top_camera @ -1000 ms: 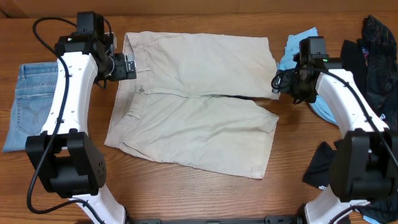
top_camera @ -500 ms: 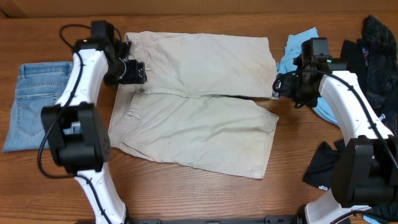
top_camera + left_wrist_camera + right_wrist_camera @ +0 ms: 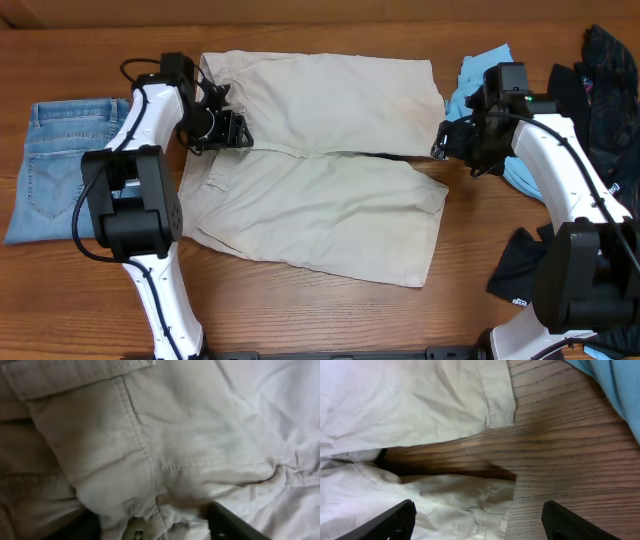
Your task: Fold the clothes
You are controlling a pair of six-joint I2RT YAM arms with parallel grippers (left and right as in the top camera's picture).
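Note:
The pale beige shorts (image 3: 320,160) lie spread flat in the middle of the table, waistband to the left and both legs pointing right. My left gripper (image 3: 226,131) is over the waistband and fly. In the left wrist view its fingers (image 3: 150,522) are apart, straddling bunched beige fabric (image 3: 150,435) with a button (image 3: 134,533). My right gripper (image 3: 446,141) is at the hem of the far leg. In the right wrist view it (image 3: 480,522) is open and empty over the gap between the two leg hems (image 3: 445,405).
Folded blue jeans (image 3: 50,165) lie at the far left. A light-blue shirt (image 3: 478,75) lies behind the right arm and shows in the right wrist view (image 3: 620,385). Black garments (image 3: 603,80) are piled at the right edge, another (image 3: 512,270) at the lower right.
My left gripper has moved right, from the waistband's edge onto the fly area of the shorts. My right gripper has shifted slightly toward the leg hem.

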